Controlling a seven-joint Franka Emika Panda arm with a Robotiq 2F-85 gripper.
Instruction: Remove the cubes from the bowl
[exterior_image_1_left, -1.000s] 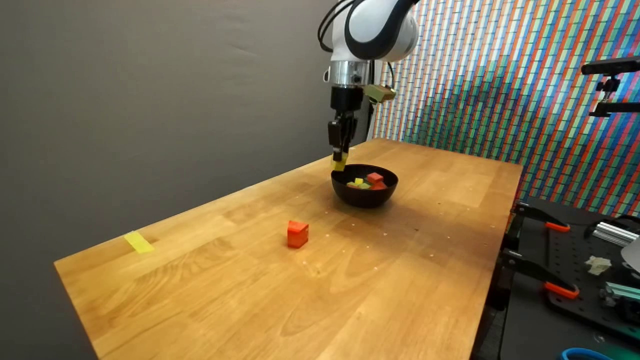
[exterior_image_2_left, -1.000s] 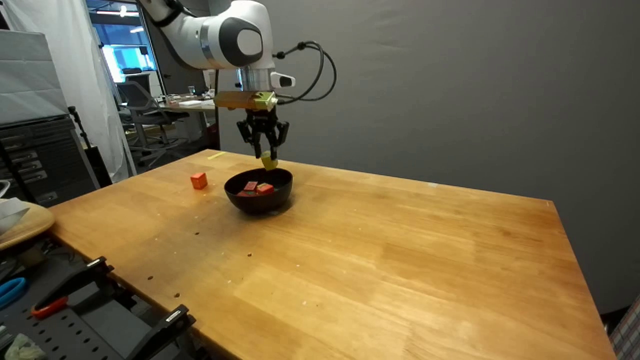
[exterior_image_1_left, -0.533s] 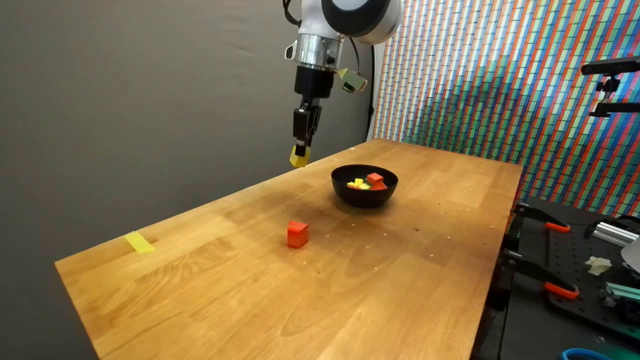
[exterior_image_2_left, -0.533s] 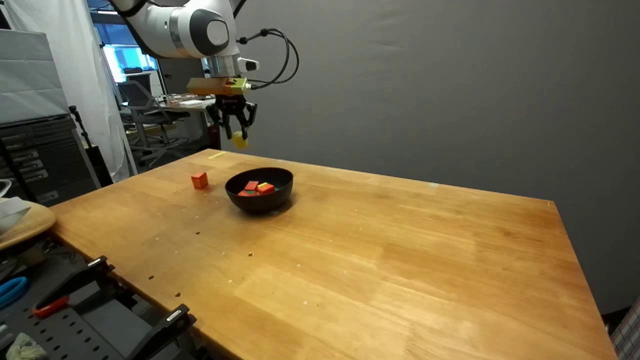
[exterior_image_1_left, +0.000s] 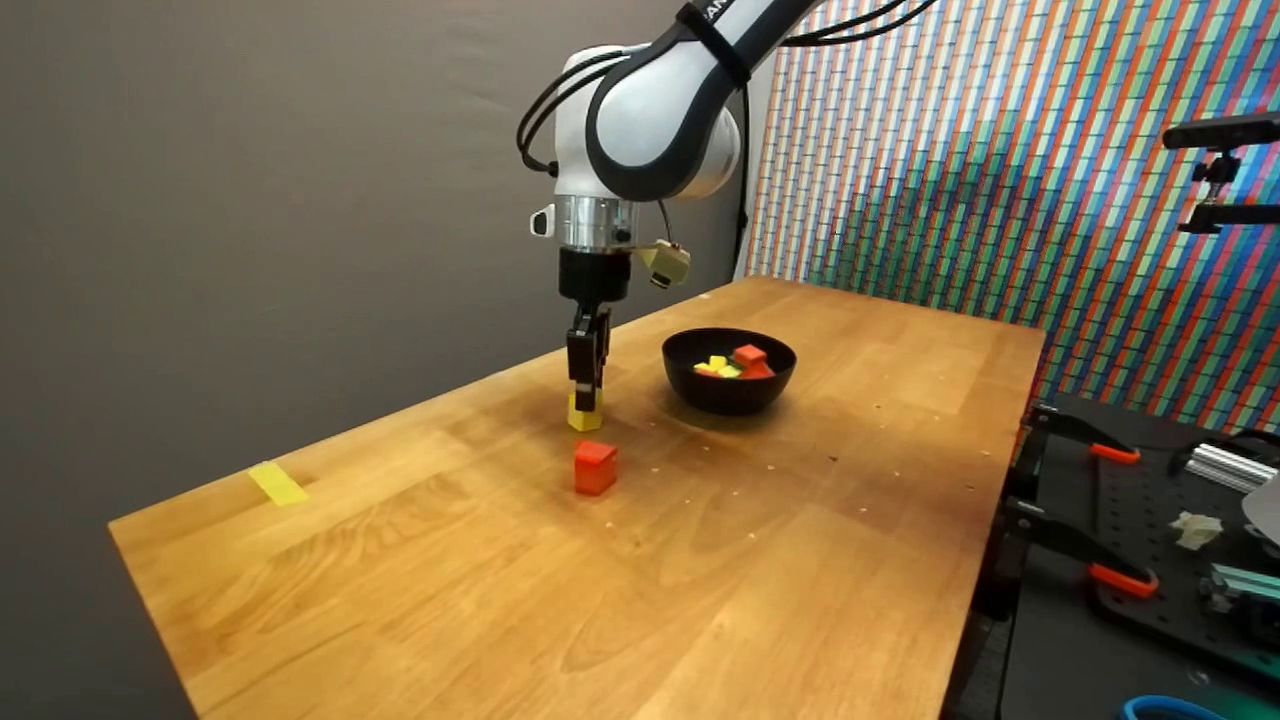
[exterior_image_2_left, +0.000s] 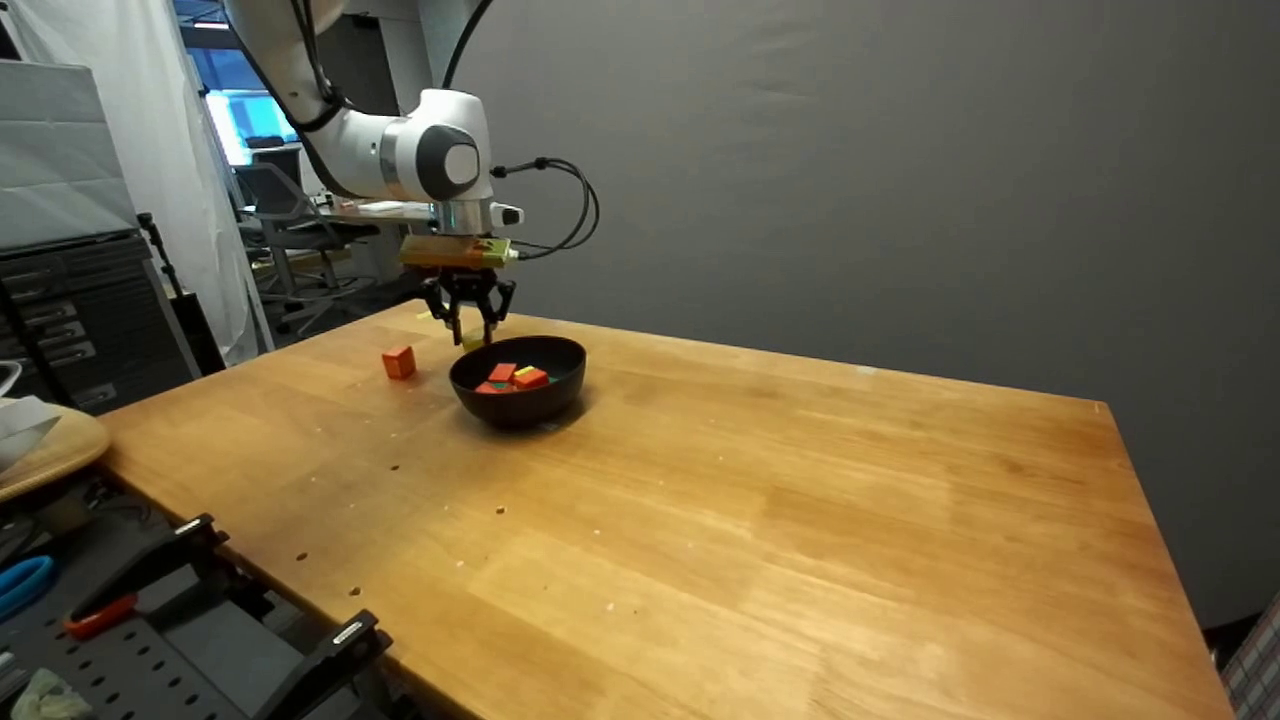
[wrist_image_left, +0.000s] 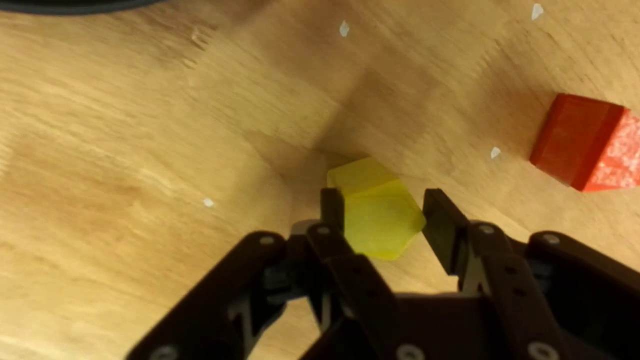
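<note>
In the wrist view, the hand (wrist_image_left: 382, 210) grips the yellow cube (wrist_image_left: 381, 226), seemingly cornerwise on one side, so it could twist or tip on release; a drift toward two o'clock might knock the nearby red cube (wrist_image_left: 582, 142). In an exterior view: one worktop (exterior_image_1_left: 450, 600), one yellow strip (exterior_image_1_left: 278, 484), one bowl (exterior_image_1_left: 725, 398) with at least two yellow cubes (exterior_image_1_left: 718, 362) inside, two cubes outside, both at roughly eight o'clock from it. In an exterior view, the bowl shows at least two red cubes (exterior_image_2_left: 530, 379); overlap hides the total.
</note>
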